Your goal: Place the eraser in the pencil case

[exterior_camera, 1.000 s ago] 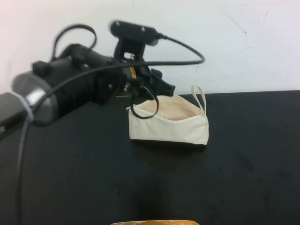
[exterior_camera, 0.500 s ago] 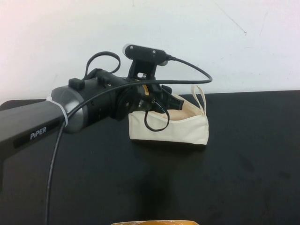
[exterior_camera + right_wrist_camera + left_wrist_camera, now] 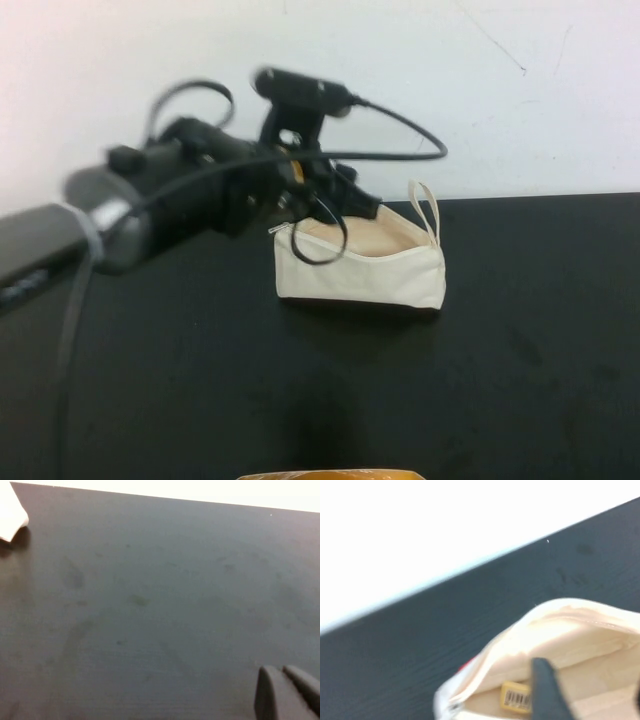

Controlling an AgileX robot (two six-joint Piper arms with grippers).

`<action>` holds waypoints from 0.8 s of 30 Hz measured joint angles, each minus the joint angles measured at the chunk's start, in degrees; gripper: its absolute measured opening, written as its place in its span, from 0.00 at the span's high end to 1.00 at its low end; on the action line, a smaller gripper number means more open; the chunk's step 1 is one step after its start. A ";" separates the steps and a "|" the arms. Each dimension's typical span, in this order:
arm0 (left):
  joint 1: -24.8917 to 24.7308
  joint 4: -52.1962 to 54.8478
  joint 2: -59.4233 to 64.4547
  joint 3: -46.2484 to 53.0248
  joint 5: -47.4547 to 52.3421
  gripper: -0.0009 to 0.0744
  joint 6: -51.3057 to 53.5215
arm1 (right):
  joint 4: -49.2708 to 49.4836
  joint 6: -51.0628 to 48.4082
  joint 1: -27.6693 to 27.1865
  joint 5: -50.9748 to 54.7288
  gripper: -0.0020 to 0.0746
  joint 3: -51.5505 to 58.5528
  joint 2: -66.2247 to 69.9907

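high view: the case [image 3: 362, 268] stands upright on the black table [image 3: 520, 350], a little past the table's middle, mouth open to show pale lining, with its loop strap [image 3: 427, 206] rising at the end toward 3 o'clock and a dark base along the bottom. the left arm [image 3: 150, 205] reaches in from 9 o'clock, a camera on top and a black cable looping down in front of the case's near wall. the left gripper [image 3: 360, 205] hangs just over the case's mouth at its 9 o'clock end; from here i cannot tell how its fingers stand. the eraser cannot be seen in this view. a thin yellow-orange edge [image 3: 330, 474] shows at 6 o'clock at the bottom of the frame. the right arm is out of this view.

left wrist view: the case's open mouth [image 3: 570, 640] fills the lower part, and the eraser [image 3: 516, 698], yellow with a dark barcode, lies inside on the lining. one dark finger [image 3: 547, 687] stands just beside it; the eraser lies free, with a wide gap to the other finger at the frame's edge, so the grip is released.

right wrist view: bare table, with a white corner of the case [image 3: 12, 520] at the edge. the right gripper [image 3: 283, 690] hovers above the table, its two fingers [image 3: 270, 695] pressed together, holding nothing.
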 joint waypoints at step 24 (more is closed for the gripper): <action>0.00 7.97 -59.33 36.62 9.36 0.99 0.43 | 0.00 0.00 0.00 0.00 0.98 0.00 0.00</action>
